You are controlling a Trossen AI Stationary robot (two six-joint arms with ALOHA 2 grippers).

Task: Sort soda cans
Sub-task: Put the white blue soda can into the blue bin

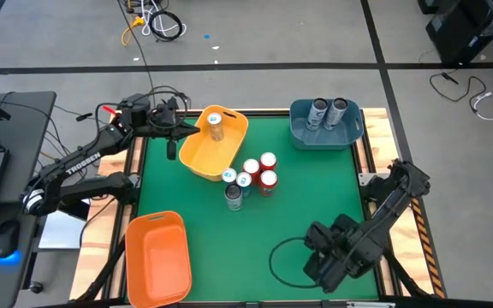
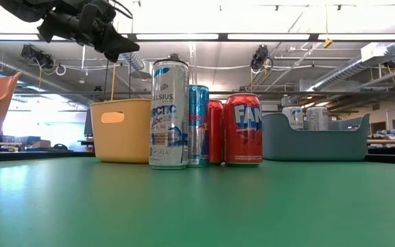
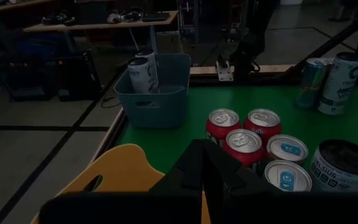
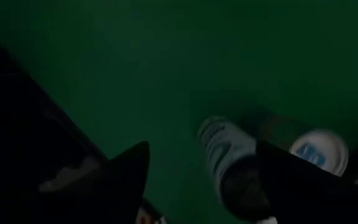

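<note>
Several soda cans (image 1: 248,177) stand upright in a cluster on the green table: three red ones (image 3: 244,127), two with blue-marked tops (image 3: 286,160) and a tall silver one (image 2: 169,113). One more can (image 1: 215,127) stands in the yellow bin (image 1: 212,144), and two silver cans (image 1: 328,111) stand in the blue-grey bin (image 1: 325,135). My left gripper (image 1: 181,130) hovers shut above the yellow bin's left rim, holding nothing. My right gripper (image 1: 315,257) is open near the table's near right corner, above two more cans.
An orange bin (image 1: 155,257) sits at the near left corner. Bare green table lies between the can cluster and my right gripper. Wooden table edges (image 1: 375,162) frame the mat. A laptop and mouse (image 1: 7,233) sit on a side desk to the left.
</note>
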